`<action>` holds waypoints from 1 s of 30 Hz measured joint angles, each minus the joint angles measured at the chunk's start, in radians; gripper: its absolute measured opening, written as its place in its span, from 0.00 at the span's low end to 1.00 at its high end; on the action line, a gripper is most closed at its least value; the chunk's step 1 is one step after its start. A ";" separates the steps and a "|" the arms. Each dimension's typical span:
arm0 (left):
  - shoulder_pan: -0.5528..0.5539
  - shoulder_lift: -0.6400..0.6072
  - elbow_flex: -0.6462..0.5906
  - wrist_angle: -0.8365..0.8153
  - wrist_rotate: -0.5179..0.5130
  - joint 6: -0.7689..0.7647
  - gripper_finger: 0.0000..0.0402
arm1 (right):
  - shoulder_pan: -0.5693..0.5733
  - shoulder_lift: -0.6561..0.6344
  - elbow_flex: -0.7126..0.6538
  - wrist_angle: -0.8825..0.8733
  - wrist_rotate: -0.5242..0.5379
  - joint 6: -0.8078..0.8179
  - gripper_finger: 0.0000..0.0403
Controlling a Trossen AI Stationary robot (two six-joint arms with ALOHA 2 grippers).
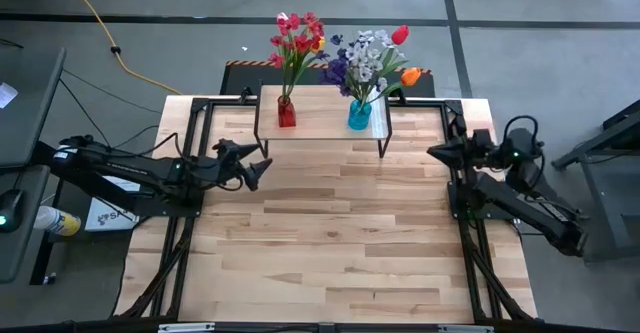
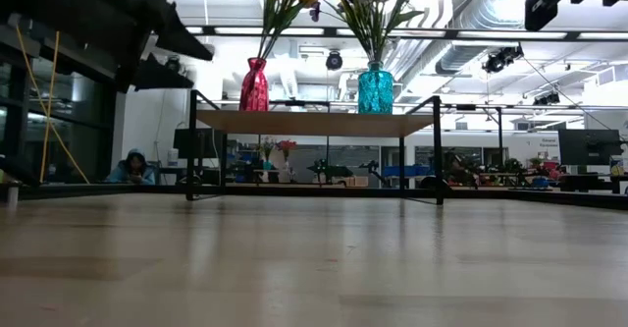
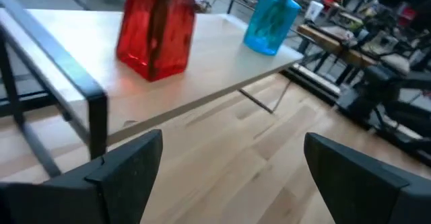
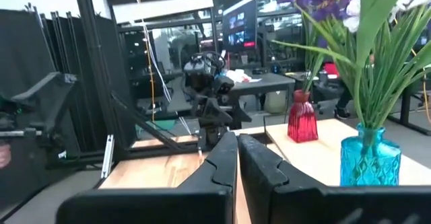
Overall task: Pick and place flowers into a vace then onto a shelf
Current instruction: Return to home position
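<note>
Left gripper (image 1: pixel 256 171) hovers level over the table (image 1: pixel 330 243), pointing toward the shelf (image 1: pixel 320 128). The right gripper (image 1: pixel 437 152) is by the table's right edge. Flowers (image 1: pixel 300 38) stand in a red vase (image 1: pixel 287 111) and a blue vase (image 1: pixel 359 115) on the shelf.

From low down, the stems run upright and the blooms are cut off.

Left wrist: fingers (image 3: pixel 135 163) spread wide, holding nothing.

Right wrist: fingers (image 4: pixel 222 160) pressed together, empty.

Counter (image 1: pixel 330 233): pale wooden slats with a smooth satin finish. Left end effector (image 3: pixel 234 146): fingers (image 3: pixel 128 177) of matt dark plastic. Just ahead of it, shelf (image 3: pixel 215 49): smooth light wood top on matt black metal legs. Red vase (image 3: pixel 155 32) and blue vase (image 3: pixel 269 25): glossy, translucent, glass-like. Flowers (image 1: pixel 298 33): matt green stems.
</note>
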 joint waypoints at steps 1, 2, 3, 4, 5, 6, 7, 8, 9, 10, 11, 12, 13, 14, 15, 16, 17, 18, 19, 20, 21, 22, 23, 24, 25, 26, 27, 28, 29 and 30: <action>0.000 -0.001 -0.004 0.001 -0.009 -0.006 0.98 | 0.000 -0.001 0.000 0.000 0.000 0.000 0.02; 0.000 -0.001 -0.011 0.007 -0.016 -0.007 0.98 | 0.000 -0.001 0.001 -0.003 -0.002 0.000 0.01; 0.000 -0.001 -0.019 0.006 -0.018 -0.010 0.98 | 0.000 -0.002 0.001 -0.010 -0.004 -0.003 0.01; 0.000 -0.001 -0.029 0.003 -0.018 -0.010 0.98 | 0.000 -0.001 0.001 -0.024 -0.003 -0.007 0.01; 0.000 0.000 -0.038 -0.001 -0.018 -0.018 0.98 | 0.000 -0.001 0.001 -0.043 0.002 -0.014 0.01; 0.000 0.000 -0.047 0.001 -0.018 -0.029 0.98 | 0.000 -0.001 0.001 -0.067 0.014 -0.028 0.01; 0.000 -0.001 -0.055 0.003 -0.017 -0.041 0.98 | 0.000 -0.001 0.001 -0.087 0.030 -0.034 0.01; 0.000 -0.001 -0.065 0.006 -0.013 -0.051 0.98 | 0.000 -0.001 0.001 -0.100 0.050 -0.035 0.01; 0.001 -0.001 -0.074 0.006 0.001 -0.053 0.98 | 0.000 -0.001 0.001 -0.112 0.062 -0.038 0.01; 0.000 0.000 -0.083 0.007 0.011 -0.055 0.98 | 0.000 -0.001 0.000 -0.120 0.062 -0.040 0.01; 0.000 0.000 -0.090 0.010 0.026 -0.056 0.98 | 0.000 -0.001 0.000 -0.119 0.055 -0.045 0.02; 0.000 0.000 -0.096 0.022 0.032 -0.056 0.98 | 0.000 -0.001 0.000 -0.115 0.040 -0.051 0.02; 0.000 0.000 -0.102 0.039 0.040 -0.059 0.98 | 0.000 -0.001 0.000 -0.113 0.029 -0.055 0.02; 0.000 0.000 -0.109 0.060 0.052 -0.059 0.98 | 0.000 -0.001 0.000 -0.112 0.018 -0.056 0.02; 0.000 0.000 -0.117 0.081 0.060 -0.059 0.98 | 0.000 -0.001 0.000 -0.112 0.012 -0.056 0.02; 0.000 -0.001 -0.126 0.099 0.074 -0.056 0.98 | 0.000 -0.001 -0.001 -0.111 0.006 -0.056 0.01; 0.000 -0.001 -0.135 0.114 0.085 -0.051 0.98 | 0.000 -0.001 -0.006 -0.101 -0.004 -0.055 0.01; 0.000 0.000 -0.146 0.126 0.087 -0.050 0.98 | 0.000 -0.001 -0.014 -0.093 -0.014 -0.048 0.01; 0.000 -0.001 -0.159 0.133 0.087 -0.051 0.98 | 0.000 -0.001 -0.025 -0.078 -0.019 -0.036 0.01; 0.000 0.000 -0.169 0.134 0.085 -0.052 0.98 | 0.000 -0.001 -0.037 -0.064 -0.020 -0.027 0.01; 0.000 0.000 -0.177 0.133 0.082 -0.059 0.98 | 0.000 -0.001 -0.052 -0.044 -0.019 -0.015 0.01; 0.000 0.000 -0.183 0.133 0.077 -0.063 0.98 | 0.000 -0.001 -0.065 -0.028 -0.019 -0.010 0.01; 0.000 0.000 -0.187 0.134 0.075 -0.066 0.98 | 0.000 -0.001 -0.076 -0.015 -0.017 -0.007 0.01; 0.000 0.000 -0.189 0.135 0.069 -0.067 0.98 | 0.000 -0.001 -0.086 0.000 -0.011 -0.008 0.01; 0.000 0.000 -0.193 0.134 0.061 -0.067 0.98 | 0.000 -0.001 -0.098 0.016 -0.003 -0.010 0.01; 0.000 0.000 -0.196 0.132 0.052 -0.069 0.98 | 0.000 -0.001 -0.111 0.032 0.010 -0.011 0.01; 0.000 0.000 -0.196 0.124 0.038 -0.070 0.98 | 0.000 -0.001 -0.126 0.041 0.028 -0.011 0.02; 0.000 0.000 -0.196 0.119 0.022 -0.070 0.98 | 0.000 -0.001 -0.141 0.047 0.048 -0.011 0.02; 0.000 0.000 -0.196 0.116 0.003 -0.070 0.98 | 0.000 -0.001 -0.158 0.061 0.065 -0.011 0.02; 0.000 0.000 -0.196 0.110 -0.013 -0.070 0.98 | 0.000 -0.001 -0.178 0.082 0.075 -0.011 0.02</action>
